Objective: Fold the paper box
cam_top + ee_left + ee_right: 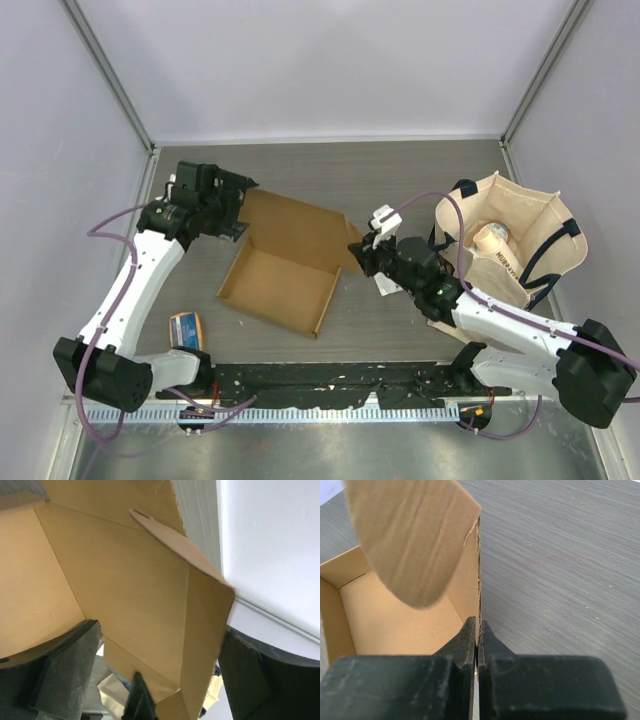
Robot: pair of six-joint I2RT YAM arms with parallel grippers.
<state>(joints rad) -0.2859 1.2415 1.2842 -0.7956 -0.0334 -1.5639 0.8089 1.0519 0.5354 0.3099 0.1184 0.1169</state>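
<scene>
**What I Can't Make Out**

Seen from above, the left gripper [240,205] covers the far-left corner of the paper box [280,290] lid, its fingertips in plain view at the lid's left edge. The box wall's edge disappears between the pinched fingers of the right gripper [478,630]. Print on the small packet [186,327] near the table's [400,170] left edge is too small to read. A pale roll inside the tote bag [545,215] I cannot identify.

Robot lab test cell: white panel walls [300,60], alu frame posts [110,75], grey tabletop [400,170], bench-mounted arms [130,290].
</scene>
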